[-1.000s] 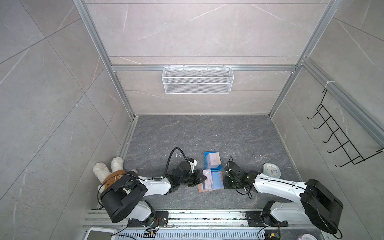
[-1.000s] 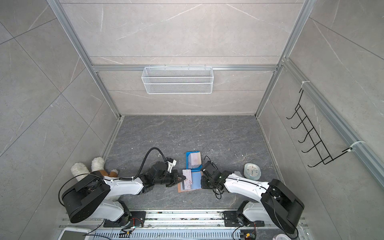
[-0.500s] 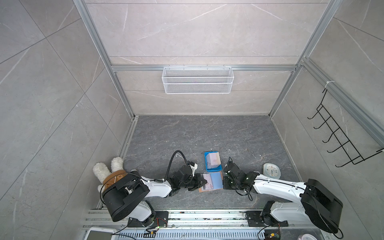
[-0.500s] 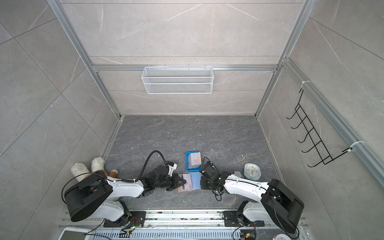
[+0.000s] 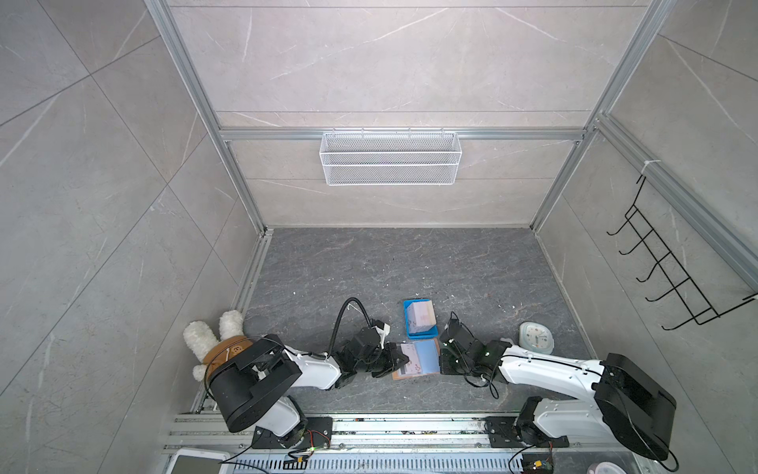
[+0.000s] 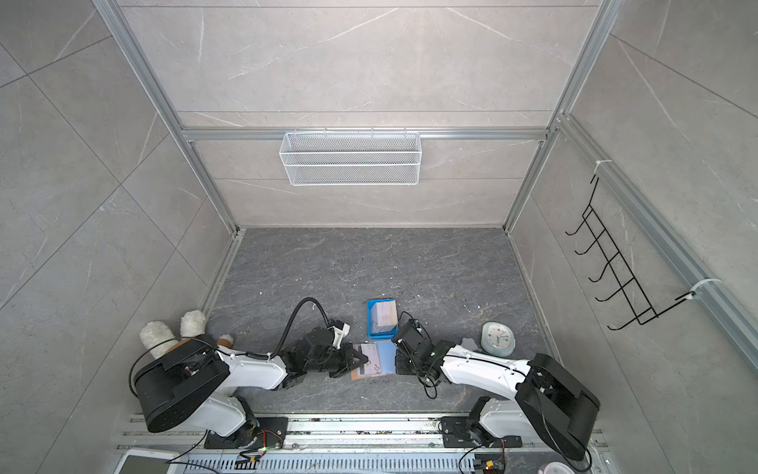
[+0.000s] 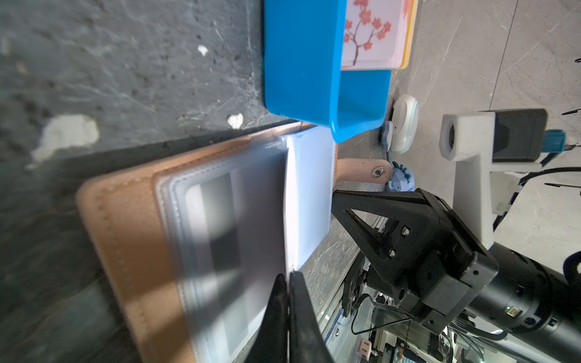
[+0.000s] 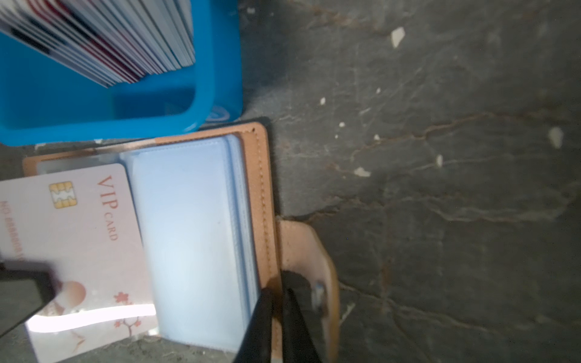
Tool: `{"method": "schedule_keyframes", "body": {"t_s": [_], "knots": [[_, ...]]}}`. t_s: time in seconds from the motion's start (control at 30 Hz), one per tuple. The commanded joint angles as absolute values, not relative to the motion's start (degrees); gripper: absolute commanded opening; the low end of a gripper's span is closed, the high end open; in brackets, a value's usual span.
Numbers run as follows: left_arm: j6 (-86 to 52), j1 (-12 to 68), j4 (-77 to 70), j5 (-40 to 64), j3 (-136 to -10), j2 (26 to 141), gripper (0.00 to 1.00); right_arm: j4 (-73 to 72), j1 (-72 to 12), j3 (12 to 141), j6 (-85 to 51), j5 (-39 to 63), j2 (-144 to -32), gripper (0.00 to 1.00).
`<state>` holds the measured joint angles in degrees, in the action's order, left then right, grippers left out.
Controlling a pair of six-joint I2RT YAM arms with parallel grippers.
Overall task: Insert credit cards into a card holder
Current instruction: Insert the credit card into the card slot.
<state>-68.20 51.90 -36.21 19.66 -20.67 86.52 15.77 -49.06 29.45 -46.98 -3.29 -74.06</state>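
Left gripper (image 7: pixel 287 279) clamped tight on a VIP credit card (image 8: pixel 78 232); right gripper (image 8: pixel 276 317), nearly closed, pinches the edge of the open card holder (image 8: pixel 261 188).

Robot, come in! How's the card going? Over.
Left gripper shut on card. Right gripper shut on card holder edge. Card over sleeves, not clearly in. Blue tray alongside.

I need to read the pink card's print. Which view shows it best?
Right wrist view: the card shows chip and VIP lettering legibly. The left wrist view shows it edge-on; both top views show it tiny.
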Motion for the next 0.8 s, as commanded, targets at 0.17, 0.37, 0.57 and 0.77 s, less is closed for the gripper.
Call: {"method": "schedule_keyframes", "body": {"t_s": [0.17, 0.37, 0.57, 0.77], "knots": [[-69.59, 52.21, -41.04, 20.89, -20.55, 87.89, 0.00, 16.70, -49.91, 28.37, -48.19, -2.99, -75.67, 0.10], [-69.87, 52.32, -42.16, 21.62, -20.36, 89.08, 0.00, 16.70, -50.01, 28.54, -48.25, -3.25, -75.96, 0.10], [-69.72, 52.34, -42.26, 22.75, -20.06, 89.82, 0.00, 16.96, -50.10, 28.63, -48.20, -3.47, -75.98, 0.09], [-69.87, 52.34, -42.25, 23.34, -19.52, 89.60, 0.00, 17.16, -50.14, 28.88, -48.16, -3.56, -76.28, 0.09]]}}
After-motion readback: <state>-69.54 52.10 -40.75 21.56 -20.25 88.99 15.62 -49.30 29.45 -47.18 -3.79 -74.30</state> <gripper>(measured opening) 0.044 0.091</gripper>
